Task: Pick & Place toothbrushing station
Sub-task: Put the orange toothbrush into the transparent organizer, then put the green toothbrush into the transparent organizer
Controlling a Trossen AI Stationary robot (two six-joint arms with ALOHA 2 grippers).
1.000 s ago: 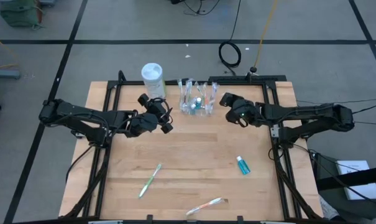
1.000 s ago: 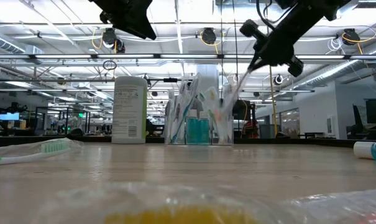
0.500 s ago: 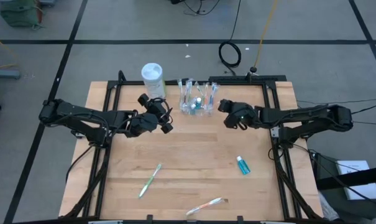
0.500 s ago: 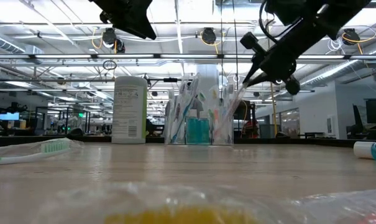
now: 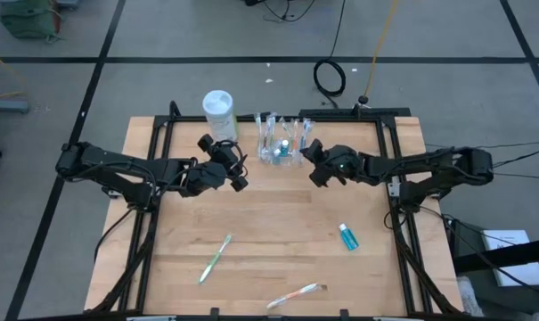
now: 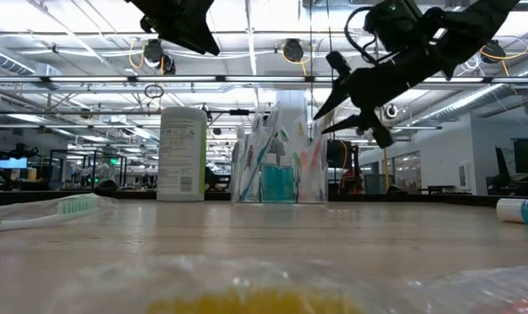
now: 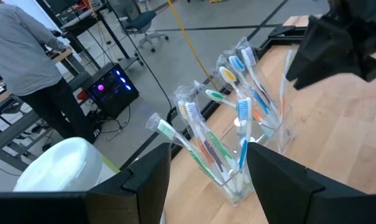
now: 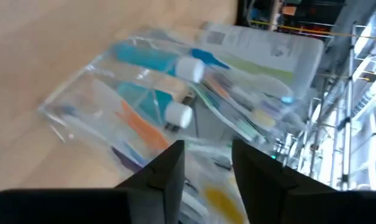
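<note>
Right pincer (image 5: 308, 163) open just beside the clear cup (image 5: 281, 152) of toothbrushes (image 7: 237, 127) at the desk's (image 5: 278, 232) far edge; white canister (image 5: 219, 109) nearby; left pincer (image 5: 237, 169) open

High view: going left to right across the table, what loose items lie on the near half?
Green toothbrush → wrapped orange toothbrush → blue toothpaste tube.

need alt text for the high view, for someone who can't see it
Top-down view of a wooden table where two dark robot arms flank a clear cup of toothbrushes at the far edge, the right gripper open just beside it and the left gripper a little farther off. A white canister stands nearby; two loose toothbrushes and a blue toothpaste tube lie nearer the front.
</note>
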